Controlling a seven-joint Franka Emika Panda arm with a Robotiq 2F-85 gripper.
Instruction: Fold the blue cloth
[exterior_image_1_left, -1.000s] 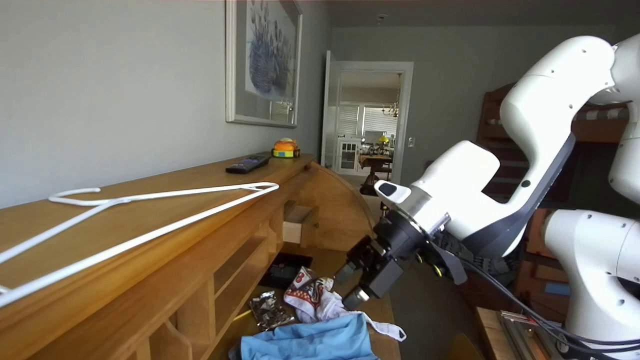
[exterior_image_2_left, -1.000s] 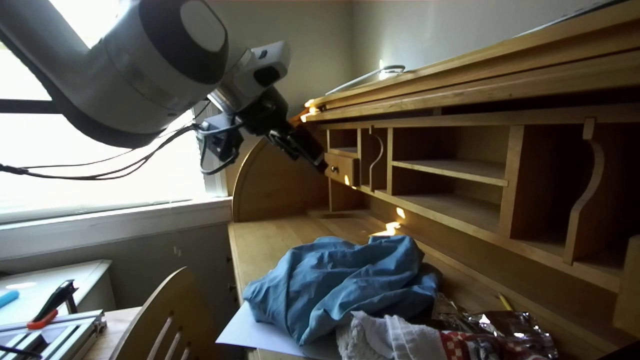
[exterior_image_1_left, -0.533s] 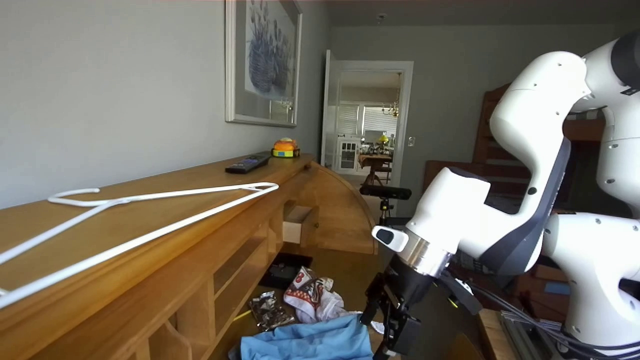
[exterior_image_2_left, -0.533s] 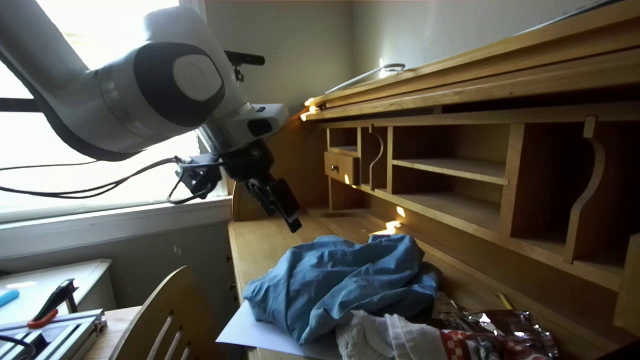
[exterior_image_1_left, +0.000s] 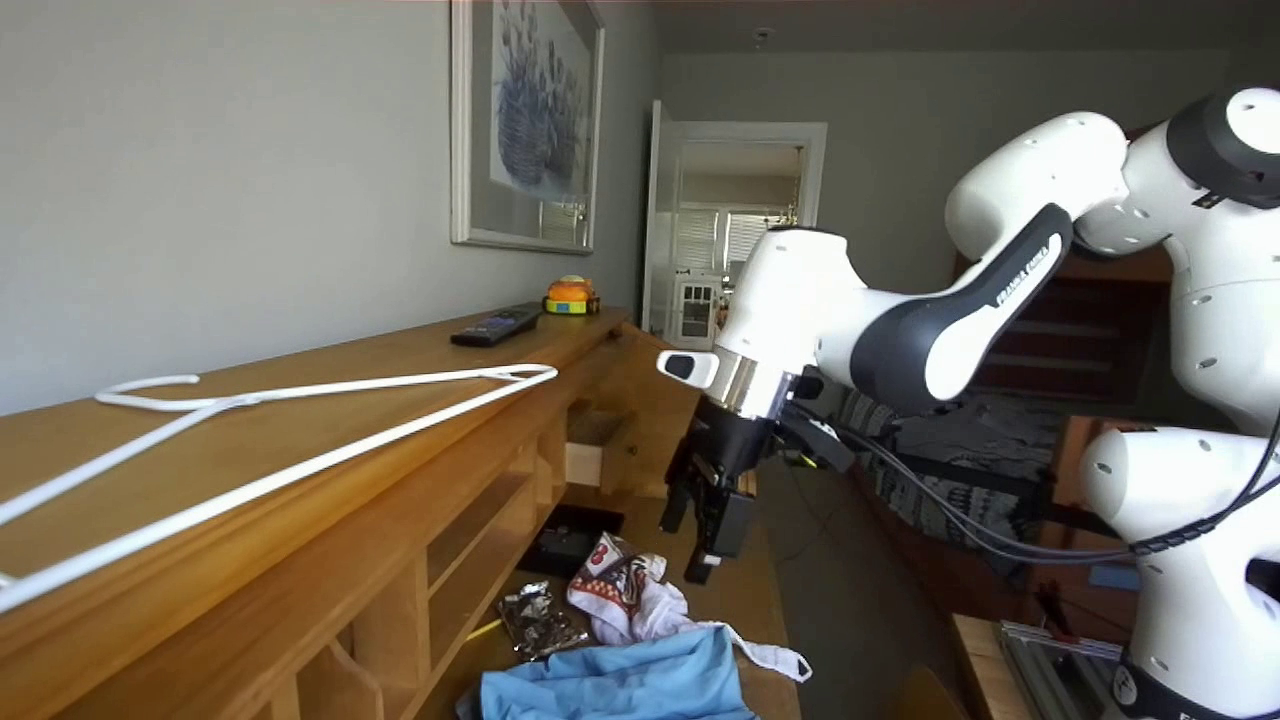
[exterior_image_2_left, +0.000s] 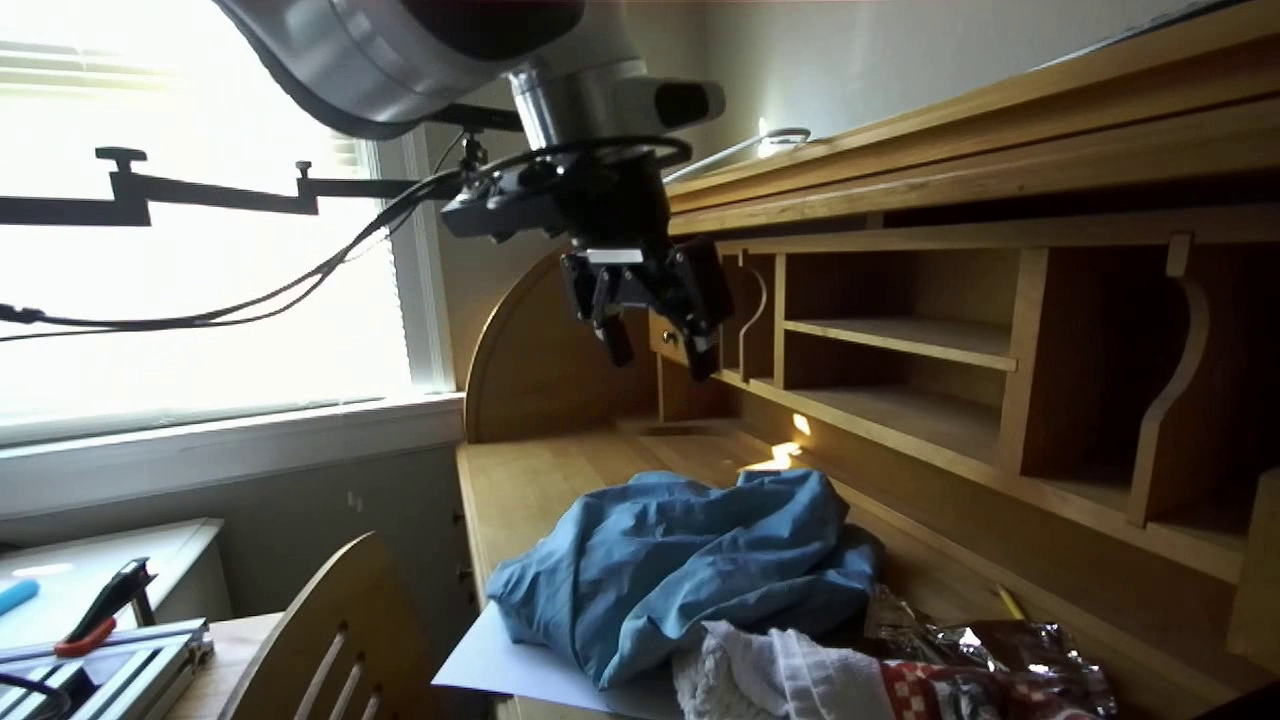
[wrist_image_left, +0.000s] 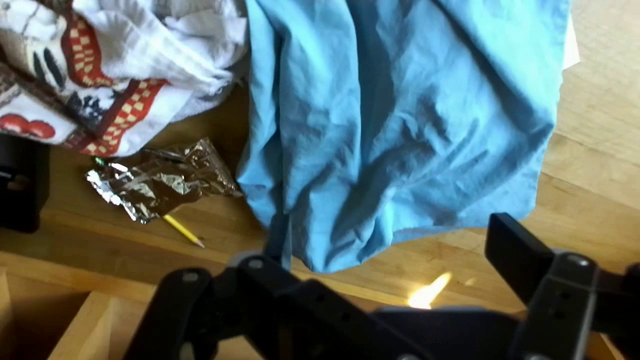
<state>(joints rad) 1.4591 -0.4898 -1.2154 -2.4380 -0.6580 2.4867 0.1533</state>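
Wrist view, left to right, with the blue cloth (wrist_image_left: 400, 125) as the centre of our dial:

1. Black object (wrist_image_left: 20, 185): it is sitting at nine o'clock, cut off by the view's edge; we are not making out its kind.
2. Patterned fabric (wrist_image_left: 120, 90), white with red checked bands: it is lying bunched at nine, closer in.
3. Foil wrapper (wrist_image_left: 165, 182): it is lying crinkled between eight and nine, its right end reaching the blue cloth's edge.
4. Pencil (wrist_image_left: 184, 231), yellow: it is poking out from under the foil wrapper, its tip pointing to four.
5. The blue cloth itself: it is lying rumpled on the table (wrist_image_left: 600, 175), folds running roughly from twelve to six.
6. End effector (wrist_image_left: 390, 227): we are seeing its two fingers standing spread, one between seven and eight, one between four and five.
7. Sun patch (wrist_image_left: 430, 291): it is glowing on the wood at six.

In an exterior view, same centre:

8. White paper (exterior_image_2_left: 520, 665): it is jutting from beneath the blue cloth at eight. The end effector is hanging at twelve, clear of the cloth.

In an exterior view, dial centred on the end effector:

9. Hanger (exterior_image_1_left: 300, 478), white: it is lying across a wooden ledge (exterior_image_1_left: 380, 360), between nine and ten.
10. Remote control (exterior_image_1_left: 497, 326): it is resting there between ten and eleven.
11. Orange object (exterior_image_1_left: 571, 295): it is sitting near the ledge's far end, at eleven.
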